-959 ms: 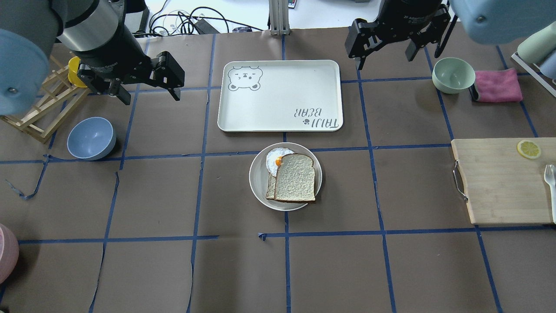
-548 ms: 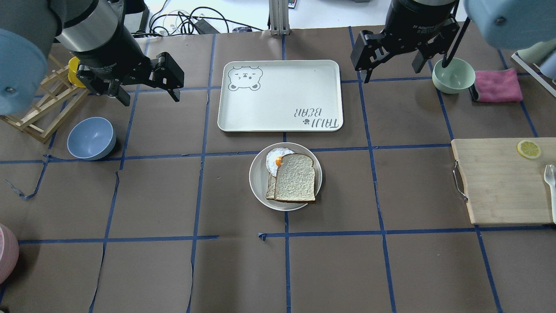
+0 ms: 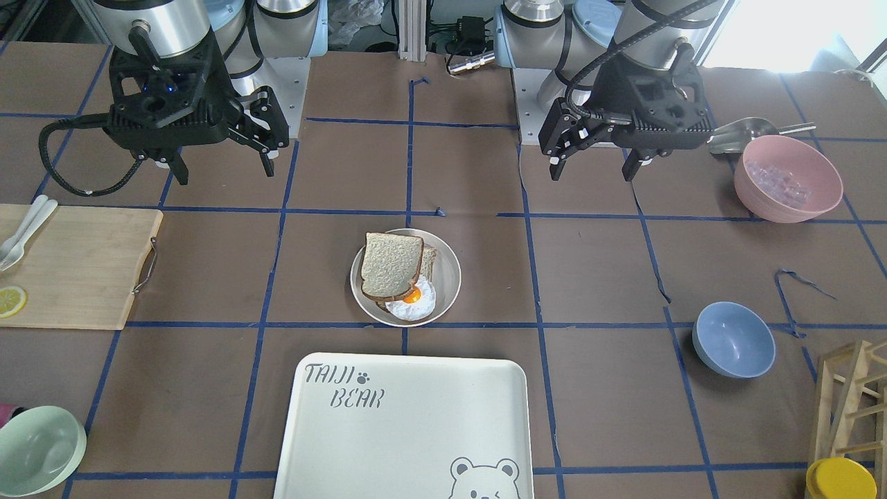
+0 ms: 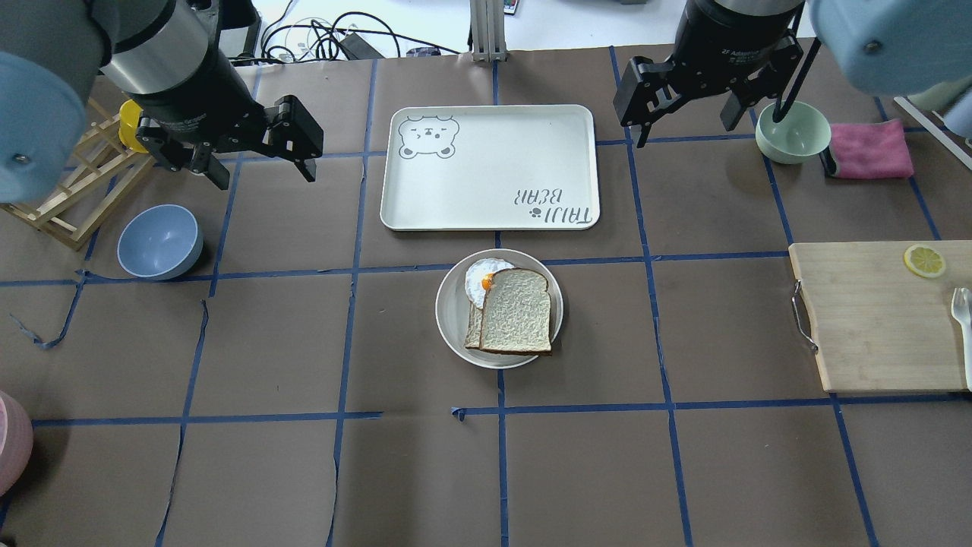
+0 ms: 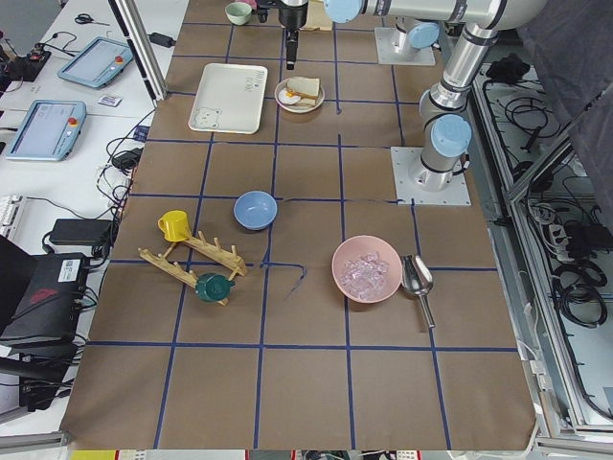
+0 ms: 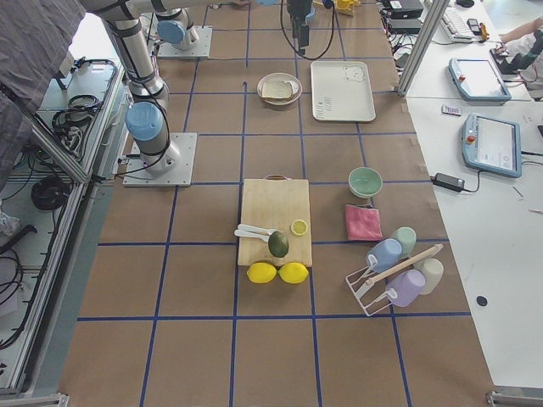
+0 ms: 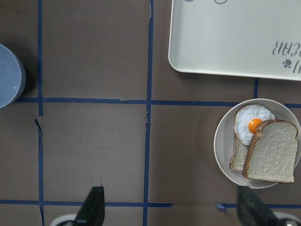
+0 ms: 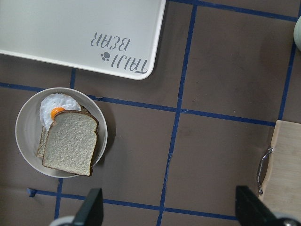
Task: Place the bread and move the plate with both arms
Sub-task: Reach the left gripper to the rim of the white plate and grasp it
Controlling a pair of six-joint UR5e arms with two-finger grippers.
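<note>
Hanging above the table [image 4: 266,342] at about 10 o'clock from the plate [image 4: 448,311], the left end effector [image 4: 266,175] has its two fingers spread wide with nothing between them. A blue bowl [image 4: 159,241] sits at its 7 o'clock and a wooden rack [image 4: 76,190] at its 9 o'clock. Next comes the white tray [image 4: 486,167], lying flat at the plate's 12 o'clock, just apart from its rim. The plate rests near the middle of the table, and the bread [image 4: 518,311] lies on it toward the 3 o'clock side, one corner reaching the rim at 5 o'clock. Beneath the bread a second slice [image 4: 473,334] shows at 8 o'clock, and a fried egg [image 4: 480,277] peeks out at 11 o'clock. At the plate's 1 o'clock the right end effector [image 4: 683,129] hangs above the table, likewise gaping wide and empty, well apart from the plate. A green bowl [image 4: 792,131] sits at its 3 o'clock with a pink cloth [image 4: 869,148] just beside it. A wooden cutting board [image 4: 873,319] at the plate's 3 o'clock carries a lemon slice [image 4: 924,260].
</note>
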